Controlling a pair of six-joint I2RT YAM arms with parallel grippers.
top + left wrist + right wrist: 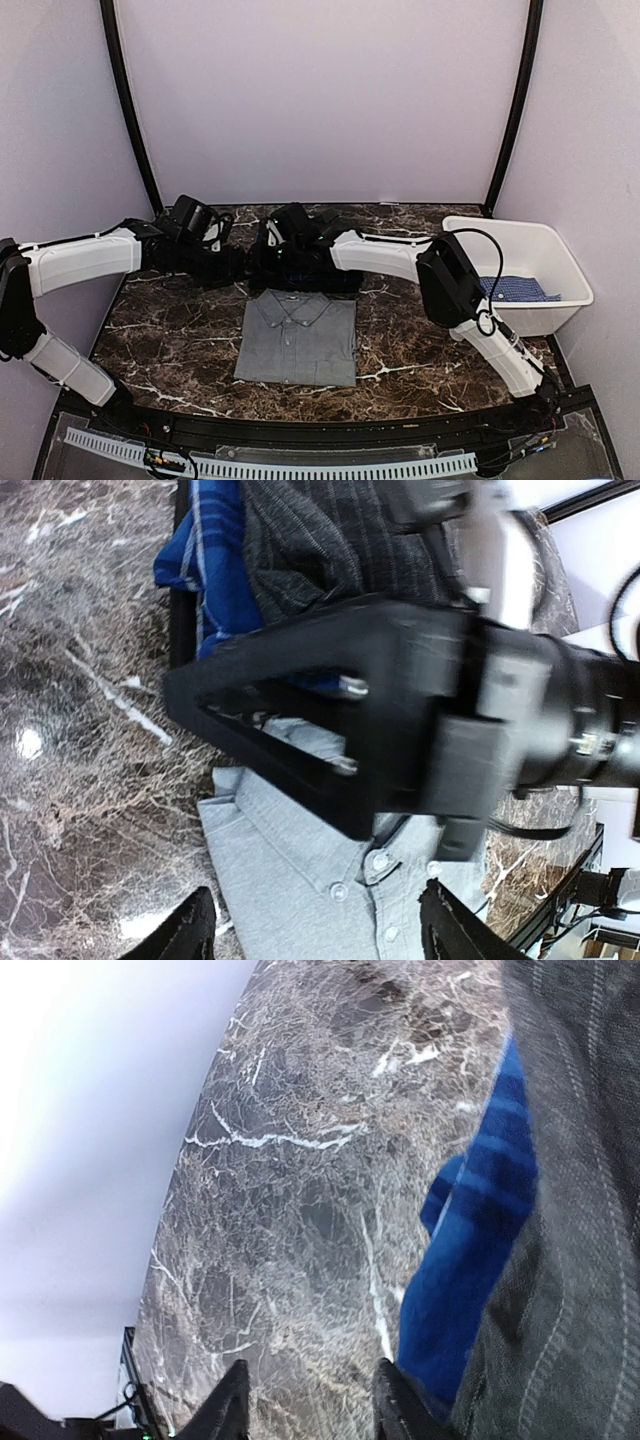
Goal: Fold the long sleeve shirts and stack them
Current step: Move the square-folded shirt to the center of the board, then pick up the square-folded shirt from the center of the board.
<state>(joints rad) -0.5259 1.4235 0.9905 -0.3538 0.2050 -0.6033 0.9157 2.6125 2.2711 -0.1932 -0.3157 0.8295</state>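
left gripper (318,935) partly open, empty | right gripper (312,1400) partly open, empty | risk imo: both crowded by folded plain grey button-front cloth shirt (297,338), one bump could ruck its collar

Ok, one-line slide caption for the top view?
Folded mid-grey button-front shirt lies on dark marble table, blue patterned shirt in white plastic tub.

A dark brown marble worktop (170,340) veined in white carries a white plastic tub (550,316) at its right edge.
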